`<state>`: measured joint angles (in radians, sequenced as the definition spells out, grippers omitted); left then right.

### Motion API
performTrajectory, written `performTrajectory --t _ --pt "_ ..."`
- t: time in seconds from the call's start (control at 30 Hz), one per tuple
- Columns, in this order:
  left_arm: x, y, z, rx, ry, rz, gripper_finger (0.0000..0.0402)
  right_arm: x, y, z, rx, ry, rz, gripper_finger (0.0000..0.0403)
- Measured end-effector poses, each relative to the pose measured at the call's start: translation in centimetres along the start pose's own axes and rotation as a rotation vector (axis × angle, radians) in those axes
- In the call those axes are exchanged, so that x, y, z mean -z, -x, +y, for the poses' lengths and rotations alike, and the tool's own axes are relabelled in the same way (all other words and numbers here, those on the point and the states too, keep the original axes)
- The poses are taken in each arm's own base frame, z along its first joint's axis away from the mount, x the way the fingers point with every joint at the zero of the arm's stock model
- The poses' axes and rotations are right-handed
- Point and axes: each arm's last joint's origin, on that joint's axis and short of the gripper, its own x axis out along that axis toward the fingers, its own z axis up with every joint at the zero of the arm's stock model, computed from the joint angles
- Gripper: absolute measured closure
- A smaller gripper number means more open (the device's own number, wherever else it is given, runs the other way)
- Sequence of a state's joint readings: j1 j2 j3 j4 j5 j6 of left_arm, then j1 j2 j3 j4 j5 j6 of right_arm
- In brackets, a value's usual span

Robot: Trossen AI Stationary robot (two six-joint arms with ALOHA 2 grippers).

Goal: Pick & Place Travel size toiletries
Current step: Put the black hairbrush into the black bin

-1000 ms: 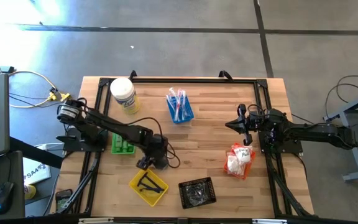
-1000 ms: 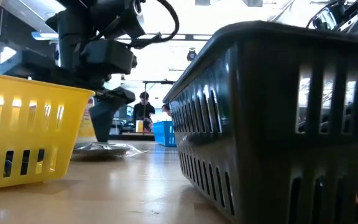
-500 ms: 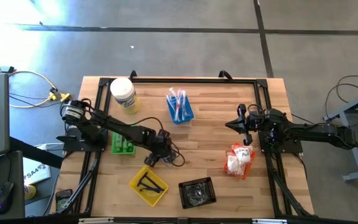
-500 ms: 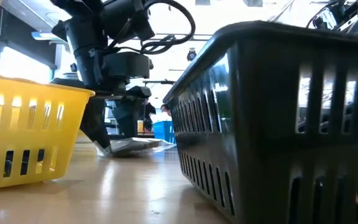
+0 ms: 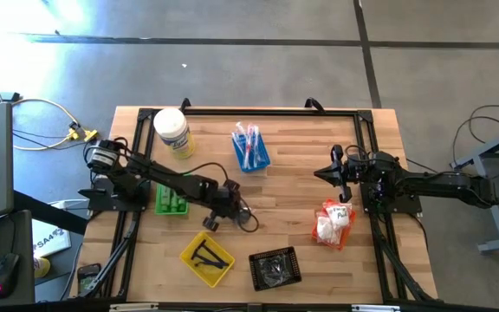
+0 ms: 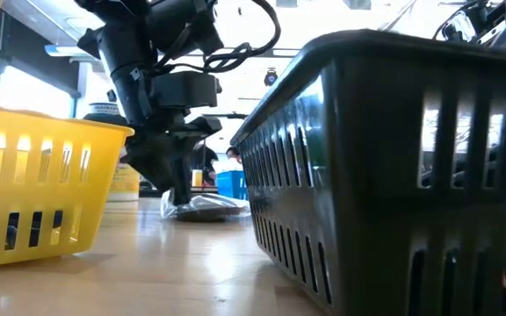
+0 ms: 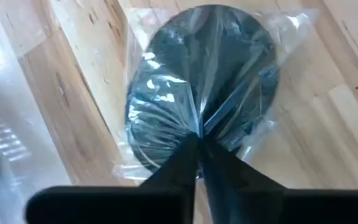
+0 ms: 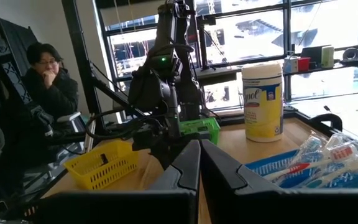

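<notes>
Your left gripper (image 7: 197,142) has its jaws pinched tight on the clear wrapper of a dark round toiletry (image 7: 204,93) lying on the worktop (image 5: 293,173) just beyond the yellow tray (image 5: 206,257). Your right gripper (image 8: 199,149) waits by the orange item (image 5: 334,224), jaws closed on nothing.

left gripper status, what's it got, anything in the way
Left gripper shut on the clear wrapper of a dark round item, on the table. Right gripper shut, empty, parked at right. Yellow tray close by, not blocking.

Wooden table (image 5: 293,186) carries coloured trays, tub, wrapped item.
</notes>
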<state>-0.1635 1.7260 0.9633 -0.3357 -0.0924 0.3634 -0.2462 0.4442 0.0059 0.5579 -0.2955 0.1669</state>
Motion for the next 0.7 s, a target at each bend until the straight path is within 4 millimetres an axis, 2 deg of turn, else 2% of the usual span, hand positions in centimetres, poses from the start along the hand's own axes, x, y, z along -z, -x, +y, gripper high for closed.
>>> performTrajectory --t 0.07,0.2,0.33,0.57,0.7 --pt "-0.1 0.0 0.1 0.000 0.001 -0.003 0.0394 0.0 0.0 0.0 0.000 -0.033 -0.001 0.0398" --pt "-0.1 0.0 0.1 -0.006 0.003 -0.003 0.0376 0.1 -0.4 0.2 0.000 -0.055 0.033 0.0398" --pt "-0.1 0.0 0.1 -0.014 0.018 -0.002 0.0369 -0.6 -1.8 0.7 0.058 -0.019 0.066 0.0398" --pt "-0.2 0.0 0.3 -0.075 0.021 0.013 0.0370 -1.2 -6.4 1.9 0.085 0.040 0.209 0.0398" --pt "-0.3 0.1 0.4 -0.101 0.007 0.009 0.0394 -1.1 -9.2 2.5 0.047 0.084 0.288 0.0398"
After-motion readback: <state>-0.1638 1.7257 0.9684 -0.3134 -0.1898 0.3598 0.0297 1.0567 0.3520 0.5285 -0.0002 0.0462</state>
